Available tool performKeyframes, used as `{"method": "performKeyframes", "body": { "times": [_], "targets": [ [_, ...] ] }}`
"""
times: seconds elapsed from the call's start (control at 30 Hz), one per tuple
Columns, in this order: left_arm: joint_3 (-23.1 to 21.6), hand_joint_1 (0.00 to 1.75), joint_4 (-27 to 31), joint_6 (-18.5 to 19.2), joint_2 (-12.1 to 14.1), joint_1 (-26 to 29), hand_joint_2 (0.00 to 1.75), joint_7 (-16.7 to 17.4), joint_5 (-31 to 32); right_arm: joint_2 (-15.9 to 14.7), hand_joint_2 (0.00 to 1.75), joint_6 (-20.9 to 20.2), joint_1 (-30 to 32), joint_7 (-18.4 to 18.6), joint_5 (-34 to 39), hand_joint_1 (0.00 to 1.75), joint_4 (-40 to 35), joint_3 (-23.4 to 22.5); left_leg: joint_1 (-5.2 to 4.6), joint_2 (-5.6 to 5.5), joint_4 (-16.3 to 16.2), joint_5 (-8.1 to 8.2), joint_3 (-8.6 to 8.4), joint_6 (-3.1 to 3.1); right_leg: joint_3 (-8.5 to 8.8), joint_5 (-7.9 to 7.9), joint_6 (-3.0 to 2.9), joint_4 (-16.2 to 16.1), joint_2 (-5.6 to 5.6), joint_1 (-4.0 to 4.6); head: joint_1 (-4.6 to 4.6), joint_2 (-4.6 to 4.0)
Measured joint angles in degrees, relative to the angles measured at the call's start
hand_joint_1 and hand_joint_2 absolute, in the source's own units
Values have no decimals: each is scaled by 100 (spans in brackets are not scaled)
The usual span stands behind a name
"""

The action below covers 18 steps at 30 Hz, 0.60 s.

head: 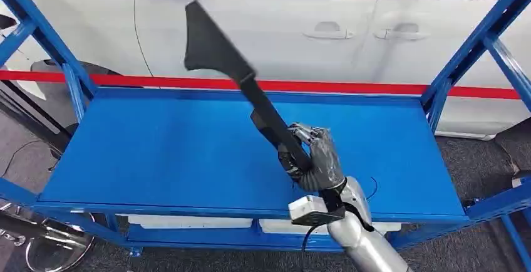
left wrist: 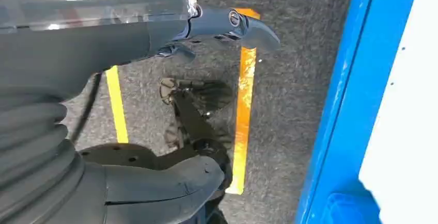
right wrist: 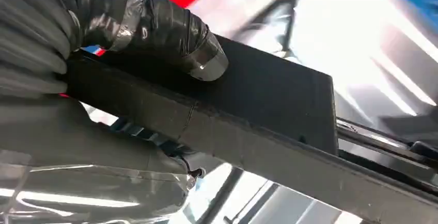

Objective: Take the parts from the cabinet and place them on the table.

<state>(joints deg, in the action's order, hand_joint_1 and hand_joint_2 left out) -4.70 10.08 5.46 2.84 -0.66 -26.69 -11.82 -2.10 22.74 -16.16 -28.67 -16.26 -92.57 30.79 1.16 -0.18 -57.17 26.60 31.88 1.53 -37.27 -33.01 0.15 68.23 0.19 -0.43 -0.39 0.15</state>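
Observation:
My right hand (head: 313, 156) grips a long black part (head: 225, 59) near its lower end and holds it tilted up and to the left above the blue shelf (head: 156, 153) of the cabinet. The part widens into a flat blade shape at its upper end. In the right wrist view the same black part (right wrist: 268, 110) runs across the frame, with my dark thumb over it and the grey fingers under it. My left hand (left wrist: 103, 33) hangs beside the cabinet over the floor, its fingers wide open with nothing in them.
The shelf has blue corner posts (head: 62, 65) and a blue front rail (head: 188, 212). White bins (head: 188, 222) sit on the level below. A white car (head: 350, 27) stands right behind the cabinet. Grey carpet with yellow and orange tape lines (left wrist: 245, 105) lies below.

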Motion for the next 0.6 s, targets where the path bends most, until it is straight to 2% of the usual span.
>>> {"method": "performKeyframes", "body": {
  "times": [0.03,0.07,0.1,0.13,0.17,0.2,0.23,0.27,0.33,0.37,0.4,0.47,0.53,0.57,0.6],
  "targets": [
    [0,0,0,-15,0,6,175,-11,2,-22,175,-357,137,-260,665,175,-279,-28,-3,0,-1,5,3,7,-217,-182,13,444,2,-2,0,0],
    [0,0,0,-26,0,15,175,-11,-4,-37,175,-748,271,-413,1224,175,-540,-41,-4,-3,-8,9,5,9,-388,-267,22,770,0,-3,0,0],
    [0,0,0,-57,0,24,175,-6,-9,-54,175,-1326,384,-517,1887,175,-841,-46,-5,-5,-14,19,1,7,-449,-208,26,847,0,-12,0,0],
    [0,0,0,-79,0,27,175,11,-13,-61,175,-1925,472,-528,2468,175,-1122,-46,-5,-5,-26,34,-8,-1,-376,-13,26,639,-1,-24,0,0],
    [0,0,0,-118,-2,25,175,57,-20,-63,175,-2580,549,-462,3016,175,-1434,-44,-3,-10,-41,58,-23,-22,-175,266,18,210,-5,-36,0,0],
    [0,0,0,-175,-9,23,175,112,-26,-61,175,-3061,600,-405,3347,175,-1674,-37,-1,-11,-68,73,-43,-39,76,538,7,-305,-10,-45,0,0],
    [0,0,0,-219,-15,22,175,155,-33,-61,175,-3421,635,-348,3548,175,-1869,-30,1,-11,-105,108,-51,-65,242,649,-6,-727,-12,-52,0,0],
    [2,0,-2,-254,-15,20,175,190,-75,-61,175,-3718,675,-276,3624,175,-2021,2,-40,-15,-152,130,-8,-105,268,595,-20,-761,-3,-19,2,0],
    [18,0,-2,-275,-15,24,175,241,-105,-61,175,-4020,787,-228,3469,175,-2207,118,-38,-14,-152,121,22,-164,235,587,-64,-764,16,-9,-2,0],
    [24,0,-2,-275,-17,27,175,258,-127,-61,175,-4062,835,-222,3314,175,-2213,183,-28,-10,-141,109,13,-189,230,590,-88,-759,23,1,-2,0],
    [24,0,-2,-277,-20,30,175,290,-123,-61,175,-4032,876,-276,3073,175,-2215,253,-29,-15,-141,113,12,-231,227,618,-137,-804,17,-22,0,0],
    [22,0,-2,-280,-24,27,175,302,-116,-61,175,-3841,942,-419,2556,175,-2246,352,-11,-4,-344,369,92,-270,222,660,-205,-839,-12,-39,-2,0],
    [24,0,-2,-282,-24,24,175,306,-92,-61,175,-3637,991,-490,2232,175,-2261,426,-8,-4,-827,717,263,-291,192,681,-236,-838,-29,-31,-2,0],
    [24,0,-2,-282,-24,24,175,306,-79,-65,175,-3505,1032,-508,2044,175,-2259,481,-8,-3,-1295,968,433,-304,163,698,-258,-834,-41,-17,-2,0],
    [24,0,-2,-280,-24,30,175,306,-77,-87,175,-3429,1067,-510,1928,175,-2252,516,-8,-3,-1653,1126,559,-307,128,718,-272,-825,-49,-1,-2,0]
  ]
}}
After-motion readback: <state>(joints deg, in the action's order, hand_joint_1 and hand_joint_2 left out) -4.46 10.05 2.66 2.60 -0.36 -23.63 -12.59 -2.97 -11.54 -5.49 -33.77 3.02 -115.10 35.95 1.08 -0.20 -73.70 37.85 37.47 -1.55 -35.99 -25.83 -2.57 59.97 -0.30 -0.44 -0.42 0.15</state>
